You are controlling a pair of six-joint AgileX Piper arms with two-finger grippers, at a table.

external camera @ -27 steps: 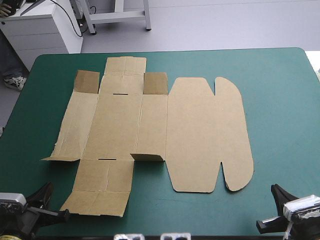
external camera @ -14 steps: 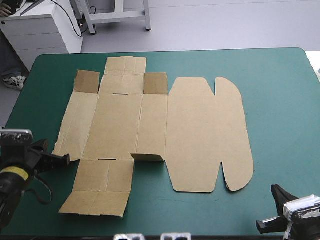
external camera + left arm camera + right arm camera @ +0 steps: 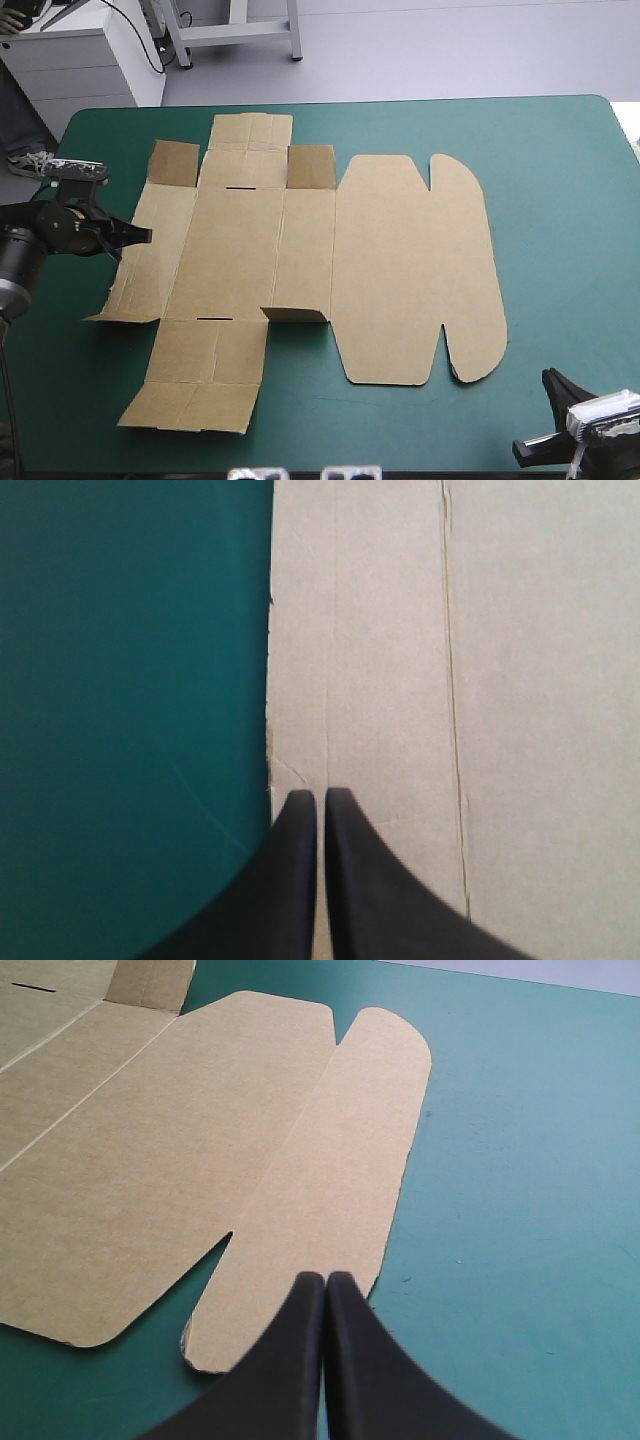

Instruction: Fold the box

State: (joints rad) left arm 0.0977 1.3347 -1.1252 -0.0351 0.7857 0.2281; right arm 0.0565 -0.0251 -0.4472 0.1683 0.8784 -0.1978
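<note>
Box: I see the brown box [image 3: 400, 270] lying as an opened sheet on the teal-green cover [image 3: 570, 200], filling the middle of the table.
Raised parts: most panels lie flat; two small flaps [image 3: 311, 166] near the far edge and one nearer me stand partly up.
Left gripper: the left gripper [image 3: 140, 236] sits at the sheet's left edge, its black fingers [image 3: 290, 880] pressed together with only a hairline slit between them.
Right gripper: the right gripper [image 3: 325, 1278] is at the table's near right corner, fingers closed into one point, pinching nothing.
High view alone: I get the whole outline here, with both arms well apart and the right gripper clear of the board.
Left wrist view alone: the fingertips lie over the board just inside its cut left edge, cover on one side and a long crease [image 3: 452, 710] on the other. I cannot tell whether they touch the board.
Right wrist view alone: the rounded end flap [image 3: 330, 1190] lies ahead of the tip, a notch [image 3: 338, 1030] splitting it from the wide lid panel.
</note>
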